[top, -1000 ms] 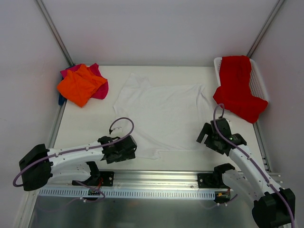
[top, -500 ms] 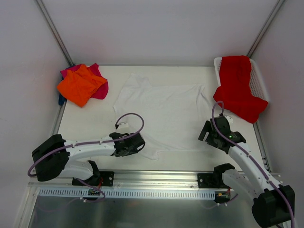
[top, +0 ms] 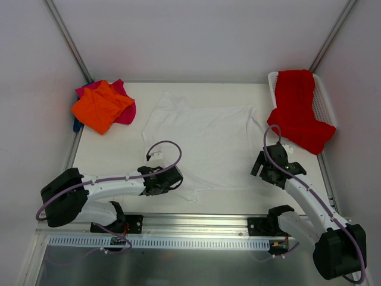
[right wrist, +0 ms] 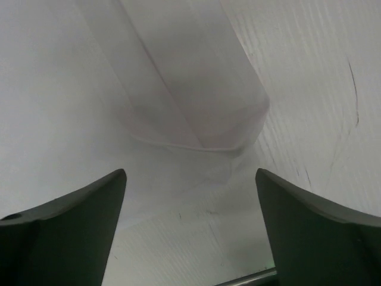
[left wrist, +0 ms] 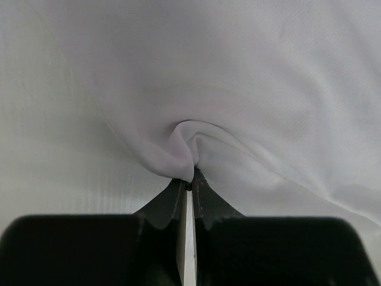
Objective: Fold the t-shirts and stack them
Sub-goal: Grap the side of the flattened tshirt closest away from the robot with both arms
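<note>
The left gripper [left wrist: 189,183] is pressed together on a pinch of the white t-shirt [top: 202,140], which puckers into a small fold at its near left hem. The right gripper [right wrist: 190,174] stands spread over the shirt's near right corner, holding nothing. The shirt lies flat in the middle of the table [top: 107,155]. At the far left an orange shirt [top: 101,107] sits on a magenta-pink one [top: 125,100]. At the far right a red shirt [top: 297,113] drapes over a white mesh basket [top: 325,104].
</note>
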### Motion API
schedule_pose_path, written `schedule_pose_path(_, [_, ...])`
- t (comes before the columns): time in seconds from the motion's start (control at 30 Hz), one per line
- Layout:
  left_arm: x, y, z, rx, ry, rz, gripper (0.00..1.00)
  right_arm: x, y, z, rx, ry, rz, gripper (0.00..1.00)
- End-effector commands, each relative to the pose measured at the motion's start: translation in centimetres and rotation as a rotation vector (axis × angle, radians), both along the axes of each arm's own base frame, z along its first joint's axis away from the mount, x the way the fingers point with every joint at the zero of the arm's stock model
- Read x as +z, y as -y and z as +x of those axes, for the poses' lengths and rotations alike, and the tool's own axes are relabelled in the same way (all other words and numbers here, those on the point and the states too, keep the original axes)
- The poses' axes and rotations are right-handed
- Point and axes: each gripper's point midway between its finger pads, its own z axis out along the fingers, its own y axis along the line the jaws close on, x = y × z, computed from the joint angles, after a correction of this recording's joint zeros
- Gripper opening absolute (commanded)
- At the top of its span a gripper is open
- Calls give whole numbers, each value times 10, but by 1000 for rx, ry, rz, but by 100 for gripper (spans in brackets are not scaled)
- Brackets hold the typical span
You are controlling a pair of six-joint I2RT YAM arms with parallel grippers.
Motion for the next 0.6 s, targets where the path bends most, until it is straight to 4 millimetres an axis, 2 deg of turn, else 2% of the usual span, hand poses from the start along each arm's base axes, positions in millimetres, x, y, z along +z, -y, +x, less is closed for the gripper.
schedule_pose_path(0.0, [-4, -17, -1, 15, 10, 41, 0, 11, 14, 11, -70, 35, -30, 99])
schedule_pose_path(0.1, [-1, -25, 2, 31, 28, 28, 0, 8, 26, 10, -143, 20, -23, 99])
schedule_pose_path(0.33, [2, -44, 12, 56, 44, 25, 0, 1, 31, 9, -174, -16, -30, 99])
schedule_pose_path(0.57, [0, -43, 20, 41, 38, 19, 0, -2, 28, 7, -181, -26, -5, 87])
